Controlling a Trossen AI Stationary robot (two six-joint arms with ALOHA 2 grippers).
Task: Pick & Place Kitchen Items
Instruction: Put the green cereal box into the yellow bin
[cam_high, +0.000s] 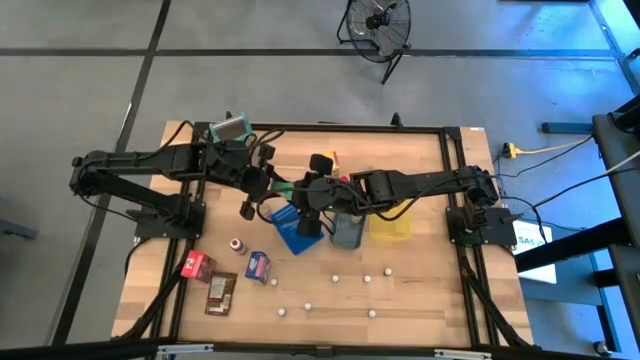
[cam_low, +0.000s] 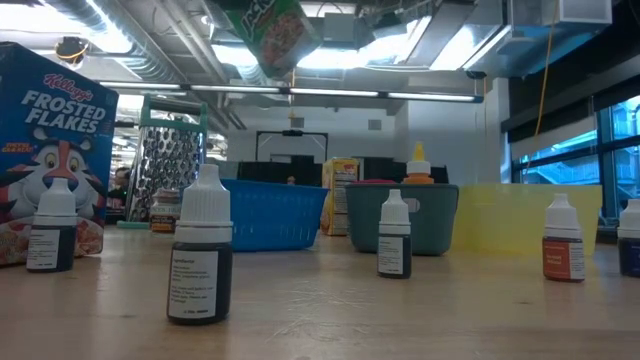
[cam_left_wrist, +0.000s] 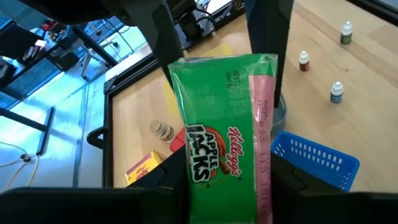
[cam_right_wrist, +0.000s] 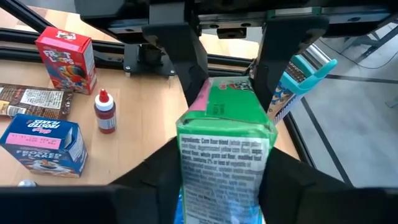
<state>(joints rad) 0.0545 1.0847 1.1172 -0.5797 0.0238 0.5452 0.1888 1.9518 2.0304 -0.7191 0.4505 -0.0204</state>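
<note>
The Apple Jacks box (cam_left_wrist: 227, 134) runs off the edge of the left wrist view below the jaws, so its lower half is cut. In the right wrist view the same box blocks whatever sits right behind the jaws. Frosted Flakes box (cam_low: 50, 150) is clipped at the low view's side.

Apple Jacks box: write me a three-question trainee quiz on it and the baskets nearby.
1. True or false: the Apple Jacks box lies flat on the table.
2. Fill in: the left wrist view shows the box clamped in the ___ gripper.
3. In the low view, which basket stands between the blue basket and the yellow basket? A teal, B red, C white.
Key: 1 false, it is held in the air; 2 left gripper; 3 A, teal basket.
</note>
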